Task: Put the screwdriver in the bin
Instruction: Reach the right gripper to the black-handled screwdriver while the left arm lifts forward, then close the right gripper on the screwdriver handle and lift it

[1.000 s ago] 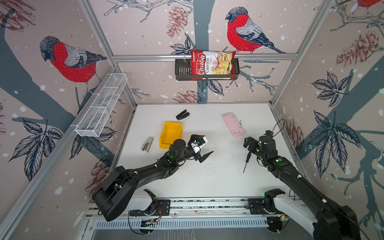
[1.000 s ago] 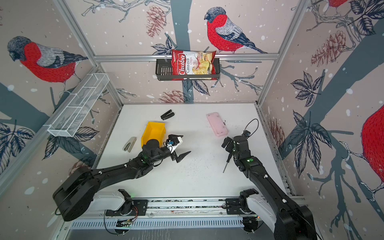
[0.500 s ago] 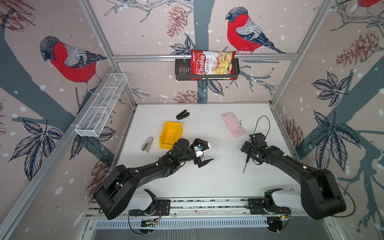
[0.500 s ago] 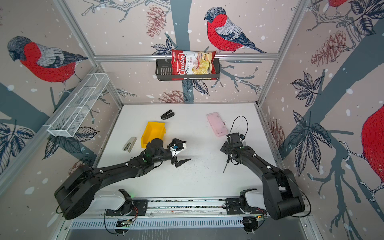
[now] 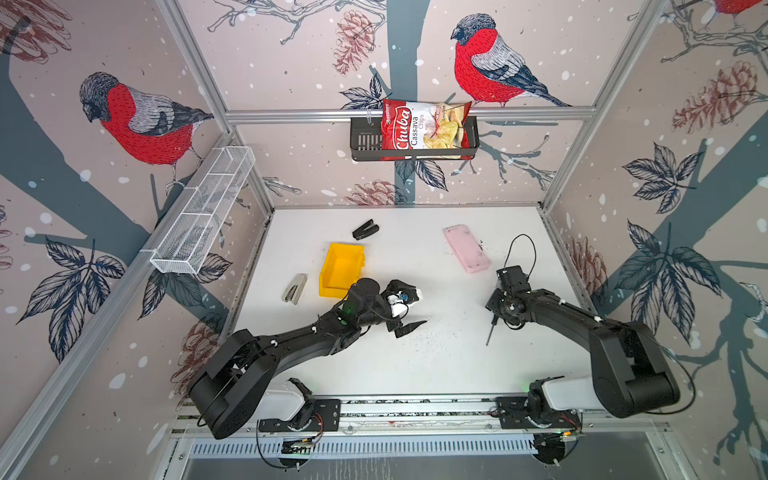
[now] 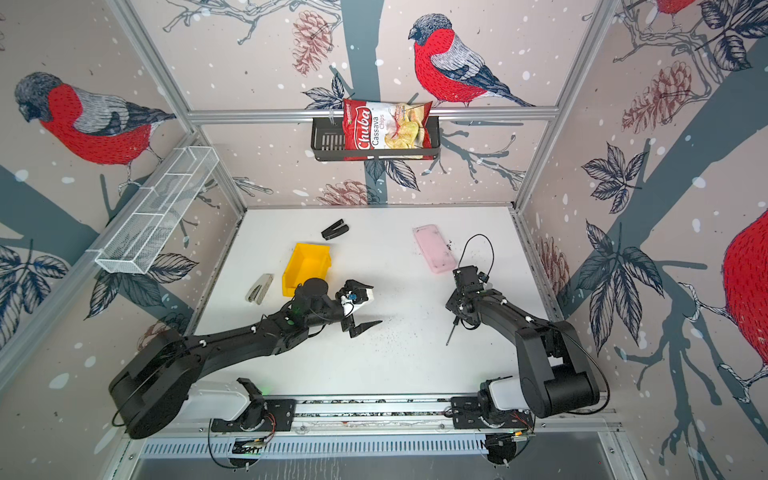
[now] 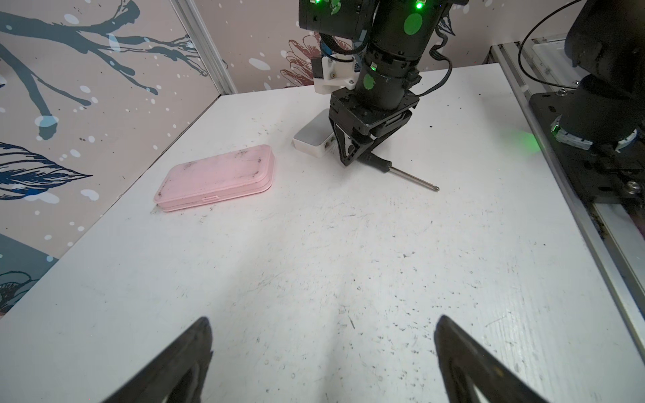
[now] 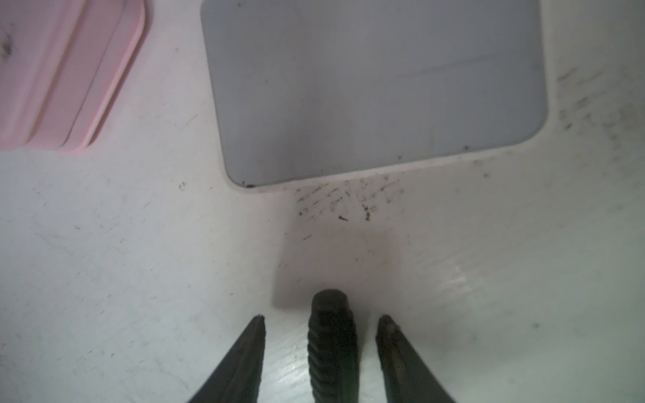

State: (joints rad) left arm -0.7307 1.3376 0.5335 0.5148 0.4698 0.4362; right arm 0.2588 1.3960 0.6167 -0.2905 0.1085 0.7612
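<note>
On the left of the white table (image 5: 436, 365), in both top views: a grey stapler (image 5: 295, 288) just beside the yellow bin (image 5: 341, 270), open top up. Next, near the middle, the left gripper (image 7: 323, 322), jaws spread wide over the tabletop, gripping nothing. Further right, the screwdriver (image 5: 491, 330) flat on the table, well apart from the bin, shaft toward the table's near edge. Over its ribbed handle, the right gripper (image 8: 323, 319), fingers (image 8: 244, 352) either side (a sliver of table visible on both sides), not yet clamped.
</note>
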